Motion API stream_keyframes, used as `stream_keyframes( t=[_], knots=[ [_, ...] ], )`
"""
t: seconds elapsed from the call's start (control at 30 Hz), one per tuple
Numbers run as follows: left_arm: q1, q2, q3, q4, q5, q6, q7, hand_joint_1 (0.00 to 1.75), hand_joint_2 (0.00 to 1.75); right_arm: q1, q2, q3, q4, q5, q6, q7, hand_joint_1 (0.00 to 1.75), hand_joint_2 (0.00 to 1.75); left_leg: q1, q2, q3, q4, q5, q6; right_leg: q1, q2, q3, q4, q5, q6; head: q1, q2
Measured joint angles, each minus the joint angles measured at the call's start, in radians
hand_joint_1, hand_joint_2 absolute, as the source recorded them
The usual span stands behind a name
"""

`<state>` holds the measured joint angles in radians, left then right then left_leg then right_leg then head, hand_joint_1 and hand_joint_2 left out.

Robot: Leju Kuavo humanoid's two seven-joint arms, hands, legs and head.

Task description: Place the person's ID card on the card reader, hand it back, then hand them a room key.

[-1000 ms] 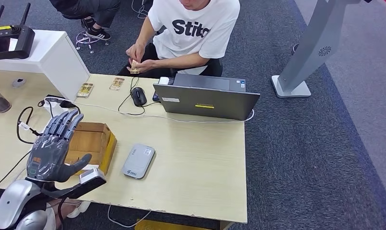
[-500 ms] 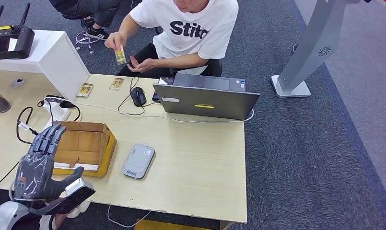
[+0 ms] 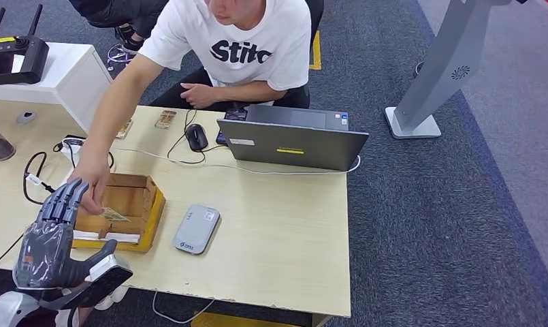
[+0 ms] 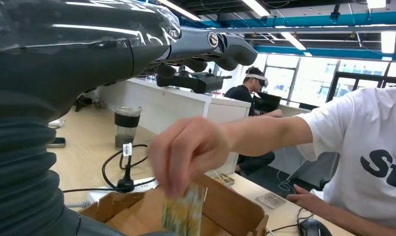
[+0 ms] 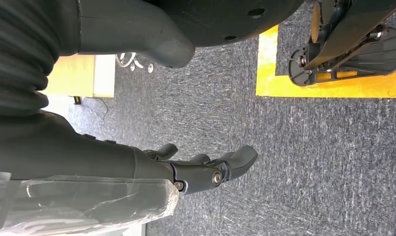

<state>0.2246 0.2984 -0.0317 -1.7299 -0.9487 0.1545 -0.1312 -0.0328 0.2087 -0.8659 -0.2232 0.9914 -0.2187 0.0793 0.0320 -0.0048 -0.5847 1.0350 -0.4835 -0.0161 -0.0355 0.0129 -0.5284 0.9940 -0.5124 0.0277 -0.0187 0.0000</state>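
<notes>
Vs. 0.5 s ago: person (image 3: pixel 244 48) in white T-shirt has leaned fwd from upper centre of frame and reached an arm down to lower left; before, the ID card (image 3: pixel 114 215) was held up near the chest. The person's hand (image 3: pixel 92 178) now holds the card at the open cardboard box (image 3: pixel 131 197), just beside the left hand's fingertips. Left wrist view shows the same card (image 4: pixel 184 212) pinched from above, over the box (image 4: pixel 225 209). Left hand (image 3: pixel 50 235) is about where it was, lower left, fingers extended and apart, thumb out, holding nothing. Card not yet in robot's grip. Right hand (image 5: pixel 200 169) hangs over dark carpet, fingers lightly curled and apart, nothing in it.

Surface/room, large to small: light wood bench (image 3: pixel 284 231) spans left and centre; dark grey carpet (image 3: pixel 448 204) fills the right; grey stand base (image 3: pixel 421 109) upper right; white cabinet (image 3: pixel 67 78) upper left. On bench: open laptop (image 3: pixel 291 139) at centre, card reader (image 3: pixel 197 229) lower centre just right of box, black mouse (image 3: pixel 197 137) left of laptop, black cable (image 3: pixel 36 178) at left edge.
</notes>
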Motion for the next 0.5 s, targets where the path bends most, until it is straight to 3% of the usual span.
stream_keyframes(
  t=[0.5],
  knots=[
    [0.007, -0.003, 0.011, -0.004, -0.063, -0.017, 0.028, 0.0, 1.75, -0.001, 0.0, -0.001, 0.0, 0.016, 0.002, 0.01, 0.0, 1.75, 0.0, 0.0, 0.0, 0.0, 0.0, 0.0, 0.0, 0.0, 0.0, 0.0, 0.0, 0.0, 0.0, 0.0]
  ],
)
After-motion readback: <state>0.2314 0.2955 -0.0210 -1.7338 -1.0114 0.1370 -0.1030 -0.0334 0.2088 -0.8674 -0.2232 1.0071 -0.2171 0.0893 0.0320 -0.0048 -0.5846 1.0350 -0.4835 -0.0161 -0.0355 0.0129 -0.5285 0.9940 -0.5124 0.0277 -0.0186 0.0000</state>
